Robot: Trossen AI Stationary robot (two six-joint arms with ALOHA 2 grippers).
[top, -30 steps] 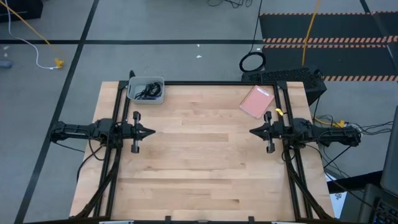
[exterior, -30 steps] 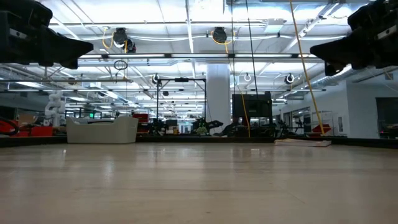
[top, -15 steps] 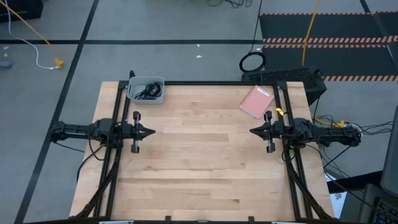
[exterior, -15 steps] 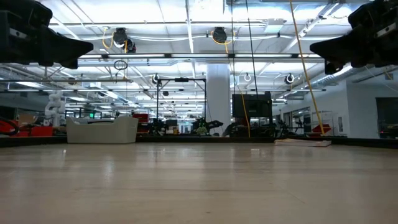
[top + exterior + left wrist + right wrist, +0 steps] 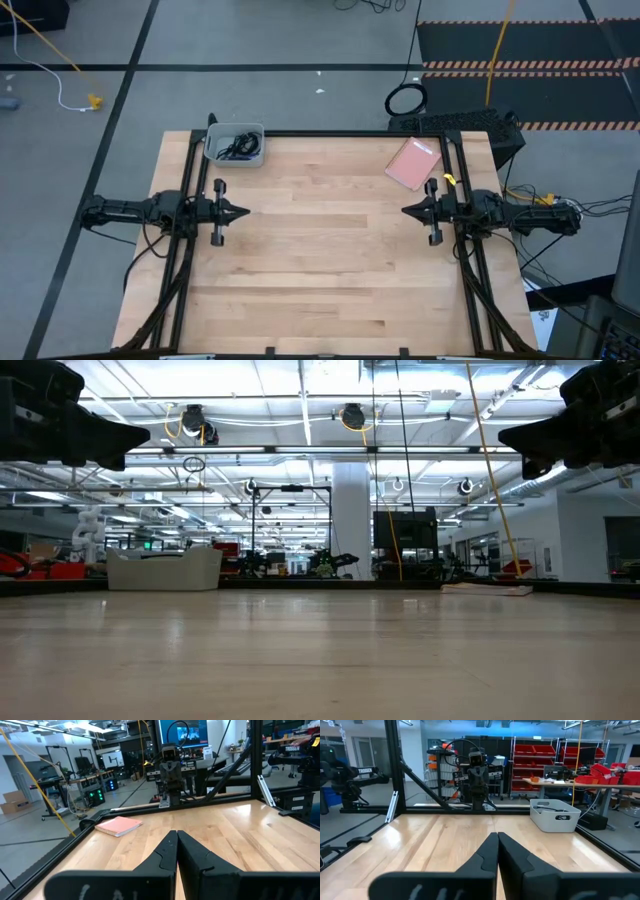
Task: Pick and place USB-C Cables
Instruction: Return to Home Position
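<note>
Dark cables (image 5: pixel 237 147) lie loosely coiled inside a grey bin (image 5: pixel 234 157) at the table's far left corner; the bin also shows in the right wrist view (image 5: pixel 555 816) and the low view (image 5: pixel 165 570). I cannot tell how many cables there are or their colours. My left gripper (image 5: pixel 246 212) hovers shut and empty over the table's left side, pointing right. My right gripper (image 5: pixel 404 211) hovers shut and empty over the right side, pointing left. Both also show in their wrist views, left (image 5: pixel 177 836) and right (image 5: pixel 497 836).
A pink notebook (image 5: pixel 412 164) lies flat at the table's far right, near my right arm; it also shows in the left wrist view (image 5: pixel 119 826). A black frame (image 5: pixel 300 133) runs along the table's far edge and sides. Bare wood lies between the arms.
</note>
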